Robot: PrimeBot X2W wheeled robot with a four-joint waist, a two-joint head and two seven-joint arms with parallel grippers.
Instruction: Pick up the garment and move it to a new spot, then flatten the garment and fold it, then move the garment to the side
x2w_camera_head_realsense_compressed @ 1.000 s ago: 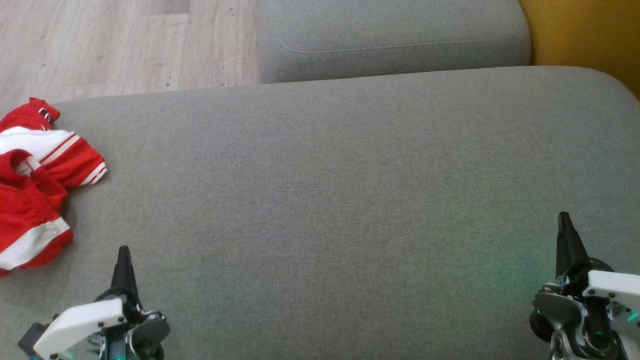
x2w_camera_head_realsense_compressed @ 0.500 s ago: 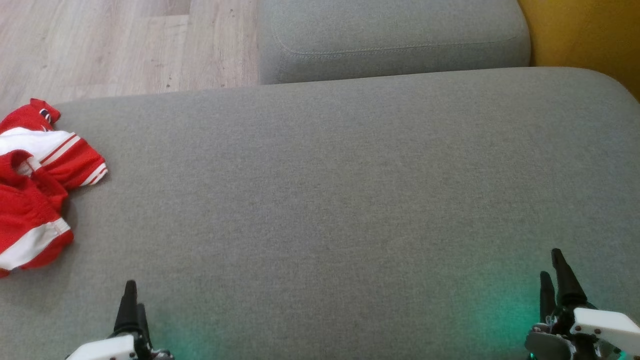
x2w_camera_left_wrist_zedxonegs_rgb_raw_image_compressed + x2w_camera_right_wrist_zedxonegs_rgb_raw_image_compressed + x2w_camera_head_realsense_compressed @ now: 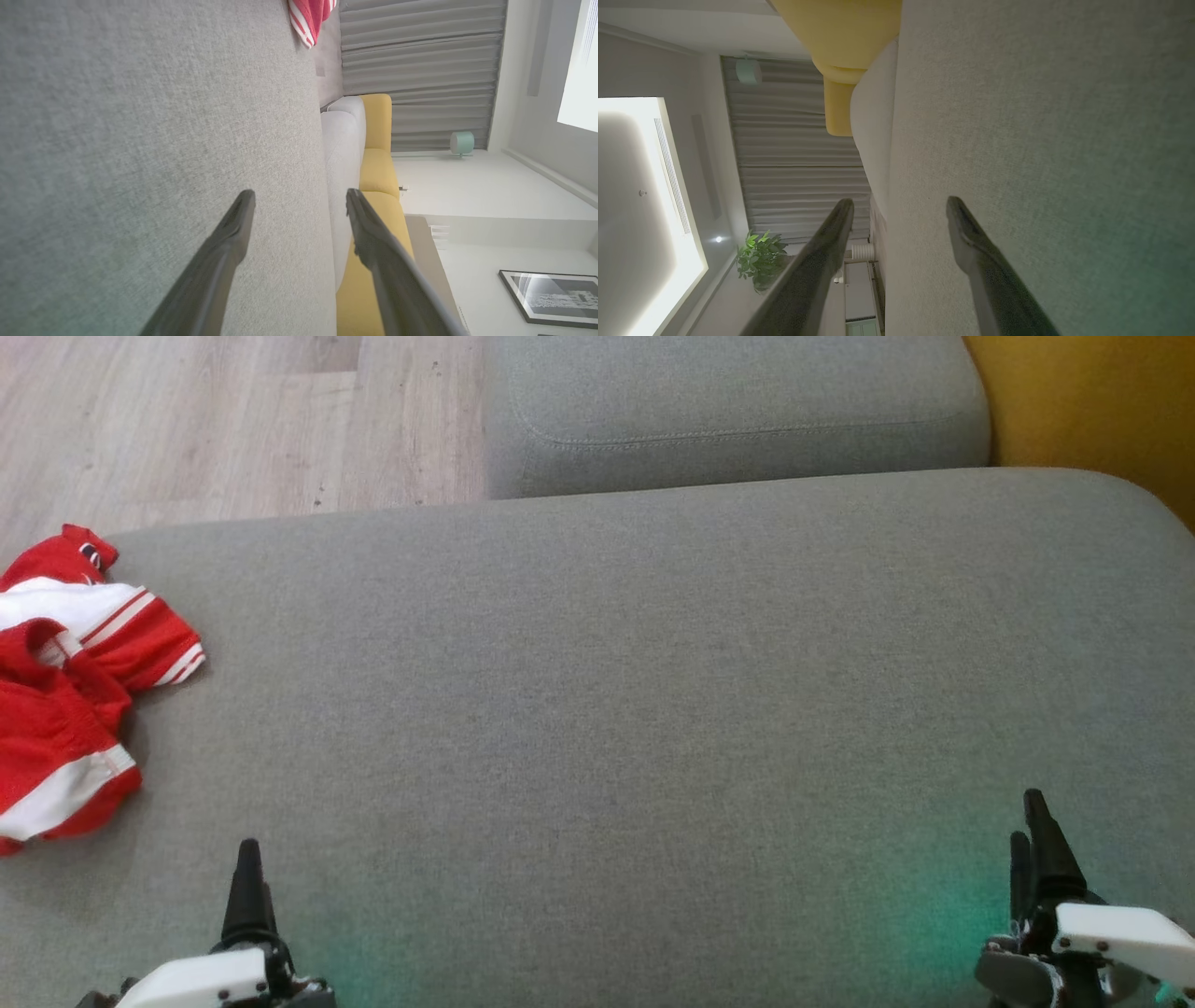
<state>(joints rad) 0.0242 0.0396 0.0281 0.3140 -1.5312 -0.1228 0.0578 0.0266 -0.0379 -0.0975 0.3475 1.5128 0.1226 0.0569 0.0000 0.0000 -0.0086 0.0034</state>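
Garment (image 3: 56,728) crumpled, red with white stripes, at cushion (image 3: 607,709) left edge. Left tool (image 3: 299,196), right tool (image 3: 900,200) both spread, empty.

Head view: I'm getting soft, even daylight on the grey cushion (image 3: 653,663), slightly grainy; the garment (image 3: 65,681) is throwing a faint shadow, a green glow (image 3: 934,905) tinting the near edge. Left wrist view: ceiling panel (image 3: 579,70) is blowing out white. Right wrist view: running dimmer, ceiling panel (image 3: 640,196) glaring, edges stretching.
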